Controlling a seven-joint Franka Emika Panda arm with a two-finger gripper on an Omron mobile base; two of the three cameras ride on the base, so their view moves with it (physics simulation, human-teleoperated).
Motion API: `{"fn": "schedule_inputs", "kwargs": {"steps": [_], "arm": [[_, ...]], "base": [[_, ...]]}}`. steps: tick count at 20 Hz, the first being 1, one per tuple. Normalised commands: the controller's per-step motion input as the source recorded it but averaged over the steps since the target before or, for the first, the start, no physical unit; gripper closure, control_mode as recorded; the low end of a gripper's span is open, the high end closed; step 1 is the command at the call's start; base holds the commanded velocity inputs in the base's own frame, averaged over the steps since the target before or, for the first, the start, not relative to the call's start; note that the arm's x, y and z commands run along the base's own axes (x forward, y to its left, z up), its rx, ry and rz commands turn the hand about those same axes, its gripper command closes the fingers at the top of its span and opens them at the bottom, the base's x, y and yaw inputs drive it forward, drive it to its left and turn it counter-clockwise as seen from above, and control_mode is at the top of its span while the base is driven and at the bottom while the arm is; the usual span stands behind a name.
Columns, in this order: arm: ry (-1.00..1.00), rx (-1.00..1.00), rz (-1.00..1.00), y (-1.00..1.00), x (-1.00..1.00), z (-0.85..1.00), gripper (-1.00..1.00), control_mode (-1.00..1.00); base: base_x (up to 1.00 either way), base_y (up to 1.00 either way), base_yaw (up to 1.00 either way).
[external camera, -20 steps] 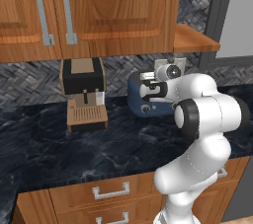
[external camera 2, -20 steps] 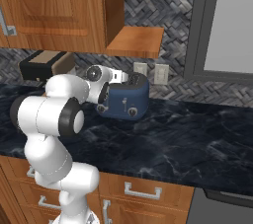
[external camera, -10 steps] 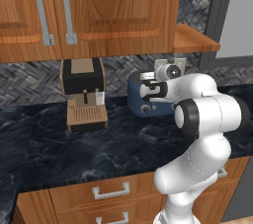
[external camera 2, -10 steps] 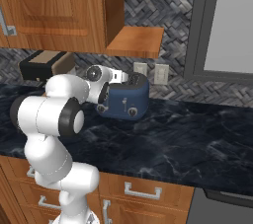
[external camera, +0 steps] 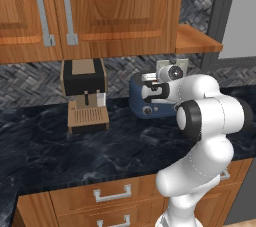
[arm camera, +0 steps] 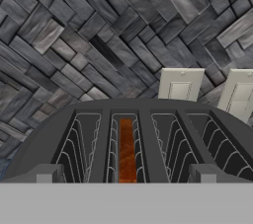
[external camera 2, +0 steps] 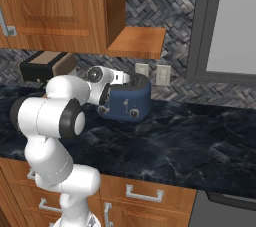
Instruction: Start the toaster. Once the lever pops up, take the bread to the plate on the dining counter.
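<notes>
The dark-blue toaster (external camera: 136, 94) (external camera 2: 128, 102) stands on the black counter against the woven-tile wall. My gripper (external camera: 154, 91) (external camera 2: 105, 102) is at the toaster's end, level with its top, jaws open and empty. In the hand view I look along the toaster's top (arm camera: 148, 105) with my fingertips (arm camera: 47, 173) set wide apart at either side. The bread (arm camera: 127, 151) shows as an orange-brown strip sunk deep in one slot. The plate and the dining counter are out of view. I cannot make out the lever.
A black-and-tan coffee machine (external camera: 84, 95) (external camera 2: 43, 66) stands to the left of the toaster. Wall outlets (external camera 2: 150, 73) (arm camera: 179, 86) sit behind it. Wooden cabinets and a shelf (external camera: 198, 42) hang above. A dark window frame (external camera 2: 200, 26) rises at the right.
</notes>
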Motion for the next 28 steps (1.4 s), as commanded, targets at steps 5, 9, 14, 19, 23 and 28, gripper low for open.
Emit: {"fn": "schedule_inputs", "kwargs": {"steps": [5, 9, 14, 19, 23, 28], "arm": [[0.0, 0.0, 0.0, 0.0, 0.0, 0.0, -1.0, -1.0], [0.0, 0.0, 0.0, 0.0, 0.0, 0.0, -1.0, -1.0], [0.0, 0.0, 0.0, 0.0, 0.0, 0.0, -1.0, -1.0], [0.0, 0.0, 0.0, 0.0, 0.0, 0.0, -1.0, -1.0], [0.0, 0.0, 0.0, 0.0, 0.0, 0.0, -1.0, -1.0], [0.0, 0.0, 0.0, 0.0, 0.0, 0.0, -1.0, -1.0]], "base": [[0.0, 0.0, 0.0], [0.0, 0.0, 0.0], [0.0, 0.0, 0.0], [0.0, 0.0, 0.0], [0.0, 0.0, 0.0], [0.0, 0.0, 0.0]]}}
